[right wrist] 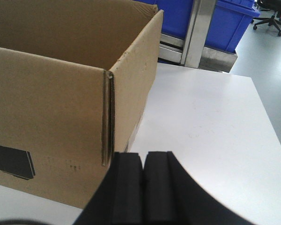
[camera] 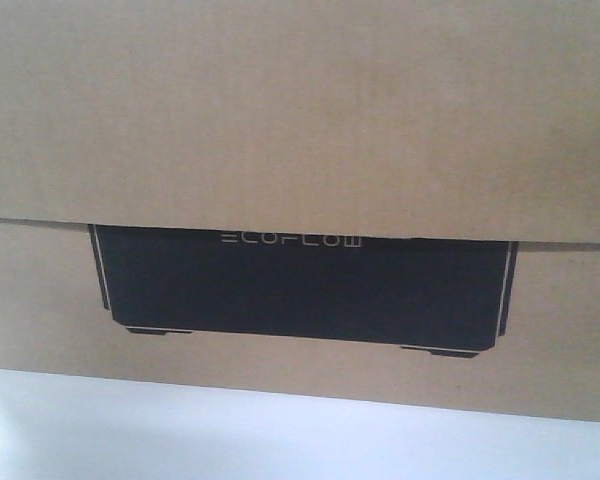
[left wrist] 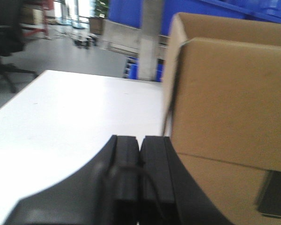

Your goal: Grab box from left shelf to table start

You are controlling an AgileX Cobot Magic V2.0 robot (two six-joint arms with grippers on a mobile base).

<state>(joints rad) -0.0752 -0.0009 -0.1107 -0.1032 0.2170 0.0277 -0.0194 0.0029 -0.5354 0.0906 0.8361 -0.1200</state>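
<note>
The brown cardboard box (camera: 300, 130) with a black panel and pale ECOFLOW lettering fills the front view and stands on the white table (camera: 180, 435). In the left wrist view the box (left wrist: 229, 98) rises just right of my left gripper (left wrist: 140, 140), which is shut with nothing between its pads. In the right wrist view the open-topped box (right wrist: 51, 103) stands just left of my right gripper (right wrist: 144, 157), also shut and empty, close to the box's near corner. Neither gripper holds the box. The left shelf is out of view.
White table (left wrist: 70, 122) stretches left of the box and also right of it (right wrist: 206, 126). Blue plastic bins (right wrist: 225, 23) and a metal post (right wrist: 196, 28) stand behind the table. A black office chair (left wrist: 4, 42) stands on the grey floor at far left.
</note>
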